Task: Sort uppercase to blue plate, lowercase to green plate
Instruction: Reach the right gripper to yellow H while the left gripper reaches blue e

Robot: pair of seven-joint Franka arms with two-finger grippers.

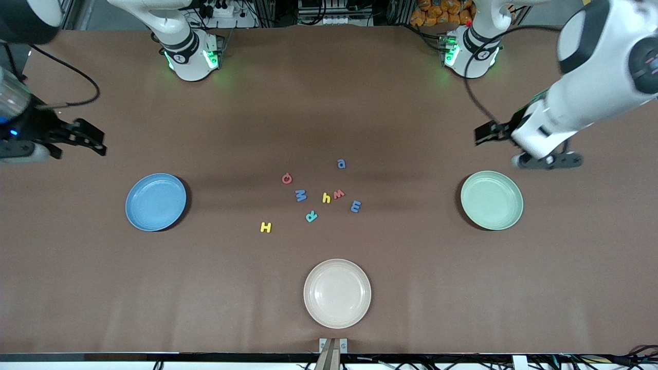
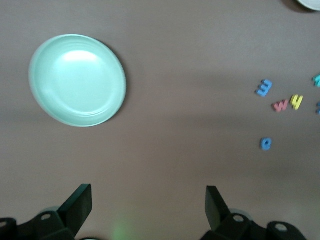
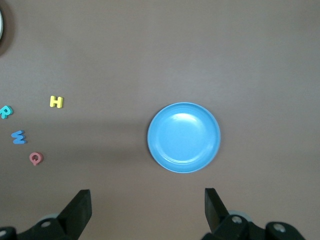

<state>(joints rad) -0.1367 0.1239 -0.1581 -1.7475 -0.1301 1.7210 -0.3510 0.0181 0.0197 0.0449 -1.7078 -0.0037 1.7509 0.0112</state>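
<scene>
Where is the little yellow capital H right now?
In the front view, the yellow H lies on the table, nearest the front camera of all the letters, between the blue plate and the teal R.

Left claw (image 2: pixel 148 200) hangs over table (image 1: pixel 329 103) beside the green plate (image 1: pixel 492 200), the letters (image 1: pixel 326 197) well off toward the table's middle. Right claw (image 3: pixel 147 202) hangs beside the blue plate (image 1: pixel 156 201). Third plate (image 1: pixel 337 293) sits nearer the camera than the letters.
</scene>
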